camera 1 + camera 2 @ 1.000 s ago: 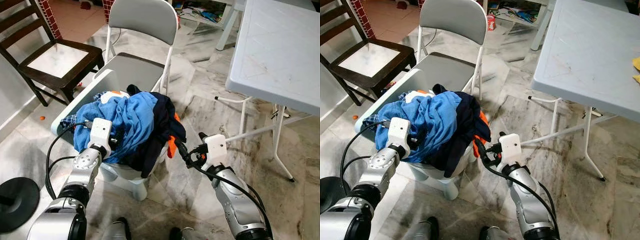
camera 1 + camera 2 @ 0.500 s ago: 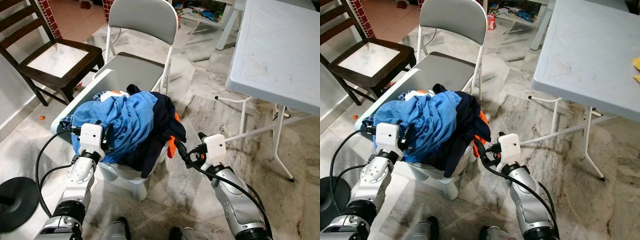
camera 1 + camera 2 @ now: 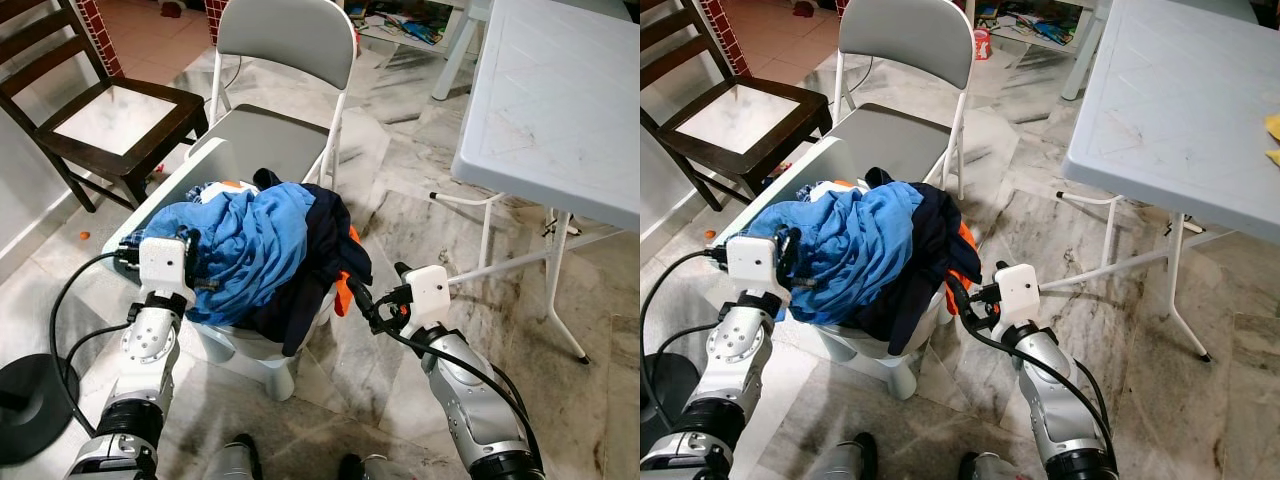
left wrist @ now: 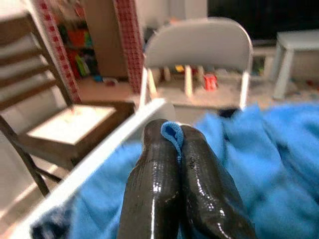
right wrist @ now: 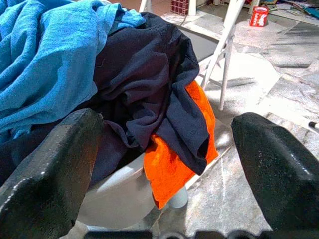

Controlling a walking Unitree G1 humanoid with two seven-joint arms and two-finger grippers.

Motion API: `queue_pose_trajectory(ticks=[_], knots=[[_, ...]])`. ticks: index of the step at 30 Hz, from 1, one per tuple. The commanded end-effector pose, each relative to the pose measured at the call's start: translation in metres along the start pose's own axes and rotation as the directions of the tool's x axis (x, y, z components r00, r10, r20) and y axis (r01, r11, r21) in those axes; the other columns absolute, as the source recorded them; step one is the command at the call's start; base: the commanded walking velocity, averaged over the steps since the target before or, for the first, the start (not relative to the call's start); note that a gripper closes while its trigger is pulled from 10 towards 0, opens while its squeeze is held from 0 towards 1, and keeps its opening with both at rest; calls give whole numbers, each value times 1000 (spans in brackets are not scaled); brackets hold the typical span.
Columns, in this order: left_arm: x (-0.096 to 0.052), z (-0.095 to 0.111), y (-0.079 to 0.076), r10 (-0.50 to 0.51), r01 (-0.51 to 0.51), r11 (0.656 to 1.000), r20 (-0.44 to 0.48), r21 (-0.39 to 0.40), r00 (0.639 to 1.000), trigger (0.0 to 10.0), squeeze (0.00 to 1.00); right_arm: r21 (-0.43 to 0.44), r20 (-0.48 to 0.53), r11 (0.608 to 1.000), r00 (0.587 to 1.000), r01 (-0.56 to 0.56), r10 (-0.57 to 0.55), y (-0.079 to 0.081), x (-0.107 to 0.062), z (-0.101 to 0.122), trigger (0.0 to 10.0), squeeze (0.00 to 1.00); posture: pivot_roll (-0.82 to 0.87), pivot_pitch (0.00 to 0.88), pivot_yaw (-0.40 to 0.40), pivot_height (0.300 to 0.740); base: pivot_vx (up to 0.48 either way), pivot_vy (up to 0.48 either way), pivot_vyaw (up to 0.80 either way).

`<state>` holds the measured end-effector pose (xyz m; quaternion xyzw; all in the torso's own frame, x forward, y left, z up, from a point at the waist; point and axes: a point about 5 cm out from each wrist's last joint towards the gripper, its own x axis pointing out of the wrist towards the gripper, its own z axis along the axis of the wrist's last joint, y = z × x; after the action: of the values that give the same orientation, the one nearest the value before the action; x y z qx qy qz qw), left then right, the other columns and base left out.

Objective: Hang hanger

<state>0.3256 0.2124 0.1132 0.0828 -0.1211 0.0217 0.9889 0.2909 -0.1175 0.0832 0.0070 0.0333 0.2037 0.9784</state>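
Note:
A white laundry basket (image 3: 186,178) sits on the floor, heaped with clothes. On top lies a light blue garment (image 3: 256,238), with a navy garment (image 5: 149,89) and an orange cloth (image 5: 174,169) hanging over the basket's right side. My left gripper (image 4: 172,135) is at the pile's left edge, shut on a fold of the blue garment (image 4: 279,164). My right gripper (image 3: 378,290) stands open on the basket's right, level with the orange cloth and apart from it. No hanger can be made out.
A grey folding chair (image 3: 285,40) stands right behind the basket, and a dark wooden chair (image 3: 110,110) at the far left. A white plastic table (image 3: 560,90) fills the right. A black round base (image 3: 30,405) lies on the marble floor at the near left.
My left gripper has moved to the left and slightly up, drawing the edge of the blue garment out with it. The right arm has hardly moved.

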Motion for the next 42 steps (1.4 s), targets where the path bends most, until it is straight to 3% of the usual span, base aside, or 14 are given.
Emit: queue_pose_trajectory(ticks=[1, 4, 8, 9, 11, 14, 20, 25, 26, 27, 28, 33, 41, 42], knots=[[6, 15, 9, 35, -36, 999, 73, 19, 997, 0, 0, -1, -28, 1000, 1000, -7, 7, 0, -2, -5, 10000, 0, 40, 191, -51, 740, 0, 0, 0], [17, 44, 14, 73, -82, 996, 206, 37, 976, 0, 0, -3, -28, 1000, 1000, -4, 4, -1, -1, -5, 10000, 0, 42, 190, -50, 740, 0, 0, 0], [27, 73, 21, 110, -125, 992, 303, 29, 946, 0, 0, -4, -28, 1000, 1000, -2, 2, -1, -1, -5, 10000, 0, 45, 188, -48, 740, 0, 0, 0], [28, 84, 32, 147, -167, 985, 330, 34, 932, 0, 0, -3, -27, 1000, 1000, -1, 1, -1, -1, -6, 10000, 0, 45, 188, -48, 740, 0, 0, 0], [25, 85, 42, 174, -199, 979, 326, 45, 929, 0, 0, -3, -27, 1000, 1000, 0, 0, -1, -1, -6, 10000, 0, 50, 189, -44, 740, 0, 0, 0], [15, 72, 57, 206, -237, 968, 273, 84, 940, 0, 0, -1, -29, 1000, 1000, 1, -1, 0, -1, -7, 10000, 0, 56, 191, -39, 740, 0, 0, 0], [-27, 20, 88, 343, -344, 930, 28, 133, 939, 0, 0, 3, -34, 1000, 999, 2, -1, 1, -3, -9, 10000, 0, 65, 204, -42, 740, 0, 0, 0], [-59, -24, 90, 383, -354, 919, -181, 173, 906, 0, 0, 2, -39, 1000, 999, -9, 9, 2, -2, -10, 10000, 0, 72, 207, -56, 740, 0, 0, 0], [-63, -32, 87, 374, -341, 924, -221, 173, 900, 0, 278, 1, -39, 1000, 999, -12, 12, 2, -2, -10, 10000, 0, 73, 207, -58, 740, 0, 0, 0], [-66, -40, 82, 359, -321, 931, -267, 175, 894, 3176, 702, -1, -38, 1000, 999, -15, 15, 2, -1, -9, 10000, 0, 73, 207, -59, 740, 0, 0, 0], [-67, -43, 79, 351, -312, 934, -281, 172, 893, 10000, 1000, -2, -38, 1000, 999, -16, 16, 2, 0, -8, 10000, 0, 73, 206, -61, 740, 0, 0, 0], [-66, -47, 68, 323, -289, 945, -309, 152, 895, 10000, 1000, -8, -36, 1000, 999, -17, 17, 0, 0, -7, 10000, 0, 66, 205, -64, 740, 0, 0, 0], [-63, -34, 75, 319, -223, 897, -210, 382, 924, 10000, 1000, -9, -39, 1000, 999, -9, 9, -1, -3, -8, 10000, 0, 57, 205, -58, 740, 0, 0, 0], [-63, -34, 75, 319, -223, 897, -210, 382, 924, 10000, 1000, -9, -39, 1000, 999, -9, 9, -1, -3, -8, 10000, 0, 57, 205, -58, 740, 0, 0, 0]])
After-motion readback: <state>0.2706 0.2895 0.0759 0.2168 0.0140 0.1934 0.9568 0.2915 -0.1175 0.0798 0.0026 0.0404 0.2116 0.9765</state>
